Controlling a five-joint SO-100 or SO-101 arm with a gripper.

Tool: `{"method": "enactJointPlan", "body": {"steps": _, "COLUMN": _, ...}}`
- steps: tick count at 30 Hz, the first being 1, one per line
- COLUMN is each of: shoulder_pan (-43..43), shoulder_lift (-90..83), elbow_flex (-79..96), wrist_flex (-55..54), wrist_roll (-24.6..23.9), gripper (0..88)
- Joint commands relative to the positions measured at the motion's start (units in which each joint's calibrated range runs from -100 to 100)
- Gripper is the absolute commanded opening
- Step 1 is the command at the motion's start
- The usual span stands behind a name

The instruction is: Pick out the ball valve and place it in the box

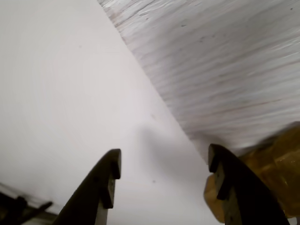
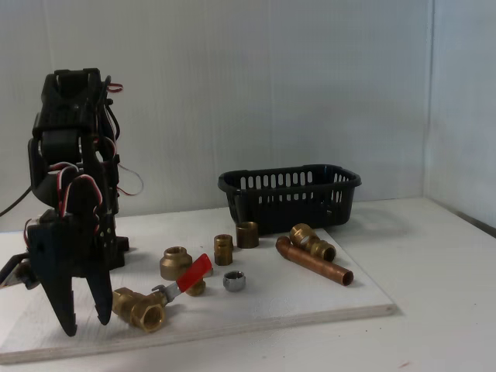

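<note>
The gripper is being seen nearest the fixed view camera, its two dark fingers pointing down at the white board. The jaws are being held apart, with nothing between them; in the wrist view the gripper is showing bare white surface in the gap. Whether the fingertips are touching the board cannot be told.

Just beside the jaws, on the right side in the fixed view, the ball valve is lying on the board, its brass body close to the nearer finger and its red lever angling up and away from the jaws. In the wrist view a blurred brass shape is being seen just outside the right-hand finger; it is probably that valve, but this cannot be told for certain.

Farther from the jaws, several small brass fittings and a silver nut are lying spread on the board. Beyond these, a brass elbow with a copper pipe is resting.

Farthest from the jaws, the box is standing at the rear of the board, well apart from the valve.
</note>
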Motion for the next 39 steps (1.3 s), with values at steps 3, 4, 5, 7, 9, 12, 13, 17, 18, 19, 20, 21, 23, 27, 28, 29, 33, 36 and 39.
{"method": "enactJointPlan", "body": {"steps": 3, "shoulder_pan": -0.9, "shoulder_lift": -1.0, "elbow_flex": -0.4, "wrist_flex": -0.6, "wrist_roll": 0.5, "gripper": 20.4}}
{"method": "enactJointPlan", "body": {"steps": 4, "shoulder_pan": -1.4, "shoulder_lift": -1.2, "elbow_flex": -0.4, "wrist_flex": -0.5, "wrist_roll": 0.2, "gripper": 21.1}}
{"method": "enactJointPlan", "body": {"steps": 5, "shoulder_pan": -1.7, "shoulder_lift": -1.3, "elbow_flex": -0.7, "wrist_flex": -0.5, "wrist_roll": 0.2, "gripper": 22.5}}
{"method": "enactJointPlan", "body": {"steps": 7, "shoulder_pan": -1.7, "shoulder_lift": -1.3, "elbow_flex": -1.3, "wrist_flex": -0.8, "wrist_roll": 0.2, "gripper": 25.5}}
{"method": "enactJointPlan", "body": {"steps": 9, "shoulder_pan": -1.7, "shoulder_lift": -2.0, "elbow_flex": -1.9, "wrist_flex": -0.8, "wrist_roll": 0.2, "gripper": 27.5}}
{"method": "enactJointPlan", "body": {"steps": 12, "shoulder_pan": -1.5, "shoulder_lift": -3.8, "elbow_flex": -1.3, "wrist_flex": -0.6, "wrist_roll": 0.2, "gripper": 28.1}}
{"method": "enactJointPlan", "body": {"steps": 13, "shoulder_pan": -1.3, "shoulder_lift": -4.5, "elbow_flex": -1.1, "wrist_flex": -0.6, "wrist_roll": 0.2, "gripper": 28.1}}
{"method": "enactJointPlan", "body": {"steps": 17, "shoulder_pan": -1.1, "shoulder_lift": -7.5, "elbow_flex": 1.3, "wrist_flex": -0.6, "wrist_roll": 0.2, "gripper": 28.1}}
{"method": "enactJointPlan", "body": {"steps": 18, "shoulder_pan": -1.1, "shoulder_lift": -8.4, "elbow_flex": 2.0, "wrist_flex": -0.6, "wrist_roll": 0.2, "gripper": 28.1}}
{"method": "enactJointPlan", "body": {"steps": 19, "shoulder_pan": -1.1, "shoulder_lift": -9.2, "elbow_flex": 2.8, "wrist_flex": -0.8, "wrist_roll": 0.2, "gripper": 28.1}}
{"method": "enactJointPlan", "body": {"steps": 20, "shoulder_pan": -1.1, "shoulder_lift": -9.9, "elbow_flex": 3.5, "wrist_flex": -1.0, "wrist_roll": 0.2, "gripper": 28.1}}
{"method": "enactJointPlan", "body": {"steps": 21, "shoulder_pan": -1.1, "shoulder_lift": -10.5, "elbow_flex": 4.3, "wrist_flex": -1.1, "wrist_roll": 0.2, "gripper": 28.1}}
{"method": "enactJointPlan", "body": {"steps": 23, "shoulder_pan": -1.4, "shoulder_lift": -11.0, "elbow_flex": 4.9, "wrist_flex": -1.1, "wrist_roll": 0.2, "gripper": 28.1}}
{"method": "enactJointPlan", "body": {"steps": 27, "shoulder_pan": -1.6, "shoulder_lift": -12.0, "elbow_flex": 6.4, "wrist_flex": -1.1, "wrist_roll": 0.2, "gripper": 28.1}}
{"method": "enactJointPlan", "body": {"steps": 28, "shoulder_pan": -1.6, "shoulder_lift": -12.3, "elbow_flex": 6.9, "wrist_flex": -1.1, "wrist_roll": 0.3, "gripper": 28.1}}
{"method": "enactJointPlan", "body": {"steps": 29, "shoulder_pan": -1.6, "shoulder_lift": -12.8, "elbow_flex": 7.4, "wrist_flex": -1.1, "wrist_roll": 0.4, "gripper": 28.1}}
{"method": "enactJointPlan", "body": {"steps": 33, "shoulder_pan": -2.8, "shoulder_lift": -15.2, "elbow_flex": 9.6, "wrist_flex": -1.2, "wrist_roll": 0.2, "gripper": 28.1}}
{"method": "enactJointPlan", "body": {"steps": 36, "shoulder_pan": -3.6, "shoulder_lift": -16.5, "elbow_flex": 10.5, "wrist_flex": -1.2, "wrist_roll": 0.2, "gripper": 28.1}}
{"method": "enactJointPlan", "body": {"steps": 39, "shoulder_pan": -4.6, "shoulder_lift": -16.7, "elbow_flex": 10.7, "wrist_flex": -1.2, "wrist_roll": 0.2, "gripper": 28.1}}
